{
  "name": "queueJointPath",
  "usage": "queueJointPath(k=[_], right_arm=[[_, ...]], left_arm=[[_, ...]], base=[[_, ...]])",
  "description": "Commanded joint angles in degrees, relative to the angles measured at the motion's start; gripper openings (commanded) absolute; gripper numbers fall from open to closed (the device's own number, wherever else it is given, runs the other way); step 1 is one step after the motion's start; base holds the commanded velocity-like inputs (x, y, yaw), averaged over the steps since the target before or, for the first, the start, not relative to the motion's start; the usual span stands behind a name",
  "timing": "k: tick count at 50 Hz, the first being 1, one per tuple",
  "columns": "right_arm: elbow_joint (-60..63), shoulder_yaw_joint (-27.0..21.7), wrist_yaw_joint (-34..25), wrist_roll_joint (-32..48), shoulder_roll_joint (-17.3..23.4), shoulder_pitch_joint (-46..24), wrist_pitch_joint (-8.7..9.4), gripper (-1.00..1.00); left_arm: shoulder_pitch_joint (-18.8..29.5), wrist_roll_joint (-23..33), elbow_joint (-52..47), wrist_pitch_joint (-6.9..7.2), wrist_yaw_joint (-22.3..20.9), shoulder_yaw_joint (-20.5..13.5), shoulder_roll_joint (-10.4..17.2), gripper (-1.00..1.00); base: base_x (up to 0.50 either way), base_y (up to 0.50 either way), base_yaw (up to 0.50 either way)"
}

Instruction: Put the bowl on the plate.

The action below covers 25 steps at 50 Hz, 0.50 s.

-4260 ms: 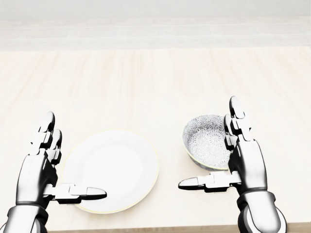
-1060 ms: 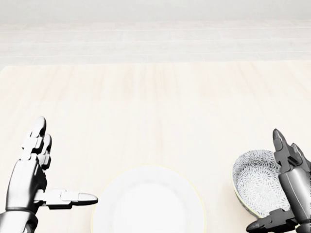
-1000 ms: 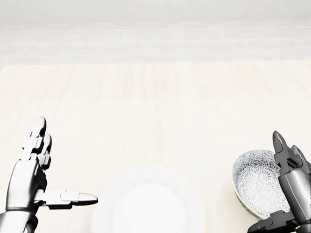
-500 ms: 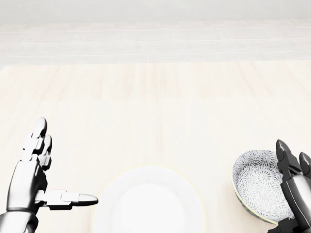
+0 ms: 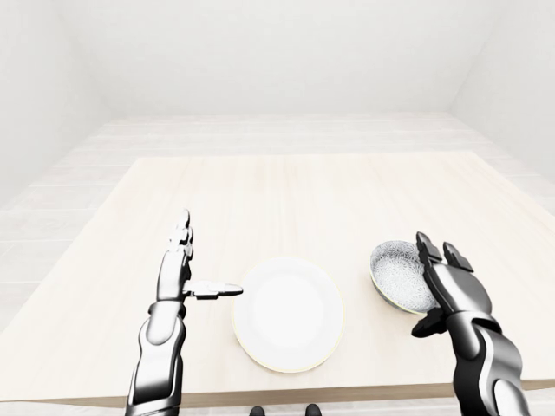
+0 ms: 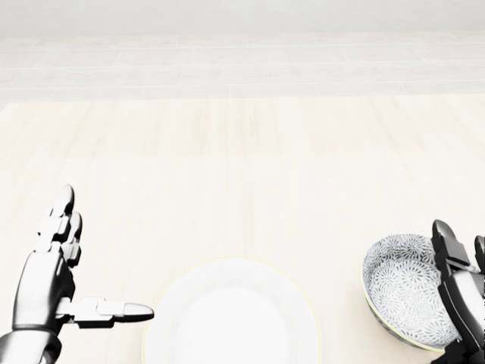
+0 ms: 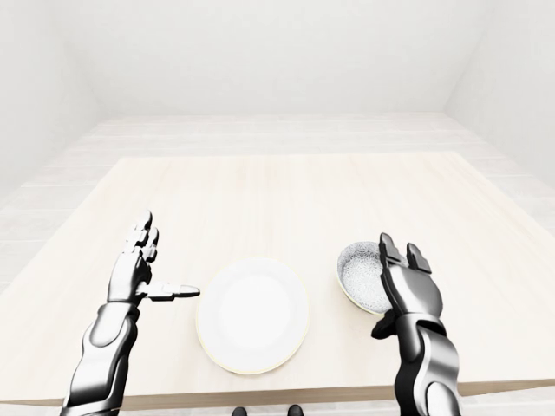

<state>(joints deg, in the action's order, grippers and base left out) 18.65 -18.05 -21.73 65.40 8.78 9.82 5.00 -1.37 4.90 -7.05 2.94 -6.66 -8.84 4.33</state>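
Note:
A white plate (image 5: 287,314) lies flat on the pale wooden table (image 5: 295,199), near its bottom edge in the left-eye view. Right of it sits a patterned grey-and-white bowl (image 5: 398,274), apart from the plate. My right hand (image 5: 440,290) stands open against the bowl's right side, fingers upright along the rim and thumb below it, not closed round it. My left hand (image 5: 192,270) is open left of the plate, fingers up and thumb pointing toward the plate, holding nothing. The head view cuts off the plate (image 6: 231,315) and the right hand (image 6: 459,299) at the bottom.
The table's bottom edge (image 5: 286,400) runs just below the plate. A pale floor (image 5: 286,130) and white walls surround the table. No other objects show on the tabletop.
Over four seconds the camera moved, so plate and bowl slid right and down in the head view. In the last second my right hand sank slightly beside the bowl; its thumb left the frame.

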Motion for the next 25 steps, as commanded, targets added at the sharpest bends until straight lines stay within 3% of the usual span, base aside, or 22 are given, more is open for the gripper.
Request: queueJointPath(k=[1, 25], right_arm=[[-1.5, 1.5, -0.5, 5.7, 0.9, -1.5, 0.00, 1.00], [-5.3, 4.9, 0.2, 11.7, 0.9, -1.7, 0.00, 1.00]], left_arm=[[0.3, -0.2, 0.1, 0.19, 0.2, 0.0, 0.0, 1.00], [0.1, -0.4, 0.4, -0.46, -0.1, -0.3, 0.2, 1.00]], base=[[0.00, 0.00, 0.00], [0.00, 0.00, 0.00]])
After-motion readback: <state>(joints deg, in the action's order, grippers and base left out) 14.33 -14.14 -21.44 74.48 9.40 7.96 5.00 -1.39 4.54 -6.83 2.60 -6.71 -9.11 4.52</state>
